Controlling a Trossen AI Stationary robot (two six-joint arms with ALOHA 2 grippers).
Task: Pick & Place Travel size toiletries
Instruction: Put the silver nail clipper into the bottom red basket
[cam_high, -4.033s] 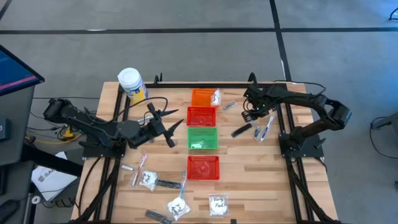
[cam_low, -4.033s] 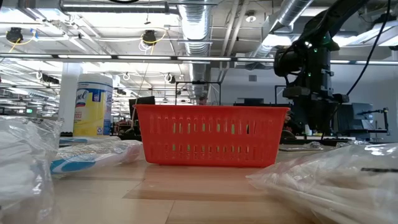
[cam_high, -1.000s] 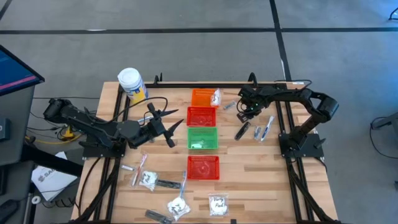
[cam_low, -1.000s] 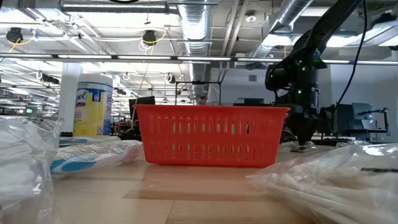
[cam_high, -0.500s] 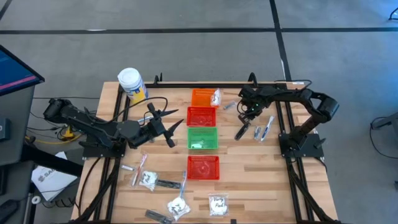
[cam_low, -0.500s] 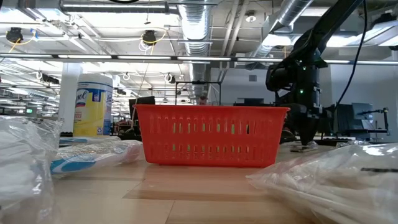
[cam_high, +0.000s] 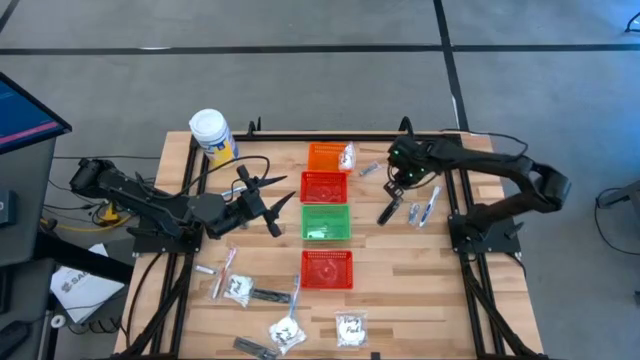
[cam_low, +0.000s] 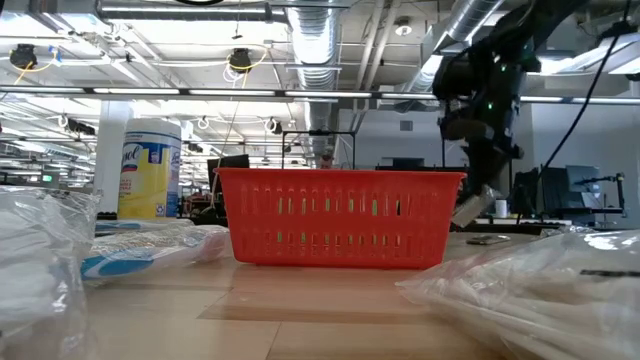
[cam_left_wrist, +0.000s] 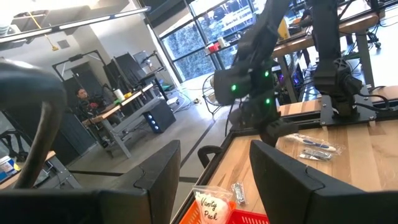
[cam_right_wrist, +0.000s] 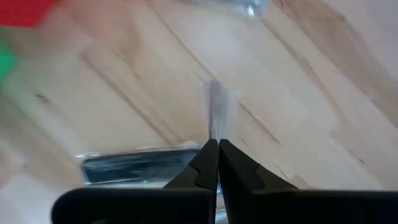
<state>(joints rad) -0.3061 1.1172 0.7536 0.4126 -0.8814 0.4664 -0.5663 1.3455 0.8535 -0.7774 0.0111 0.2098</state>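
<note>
Left gripper (cam_high: 284, 205): released, fingers spread, hovering left of the red basket (cam_high: 324, 187) and green basket (cam_high: 326, 222). Sachets (cam_high: 238, 288) and other toiletries lie scattered on the near part of the bench (cam_high: 400, 285). Right gripper (cam_right_wrist: 212, 152): clenched on a thin silvery tube (cam_low: 472, 208), raised above the bench right of the red basket. A dark strip (cam_high: 388, 211) and toothbrushes (cam_high: 427, 205) lie just beneath it.
</note>
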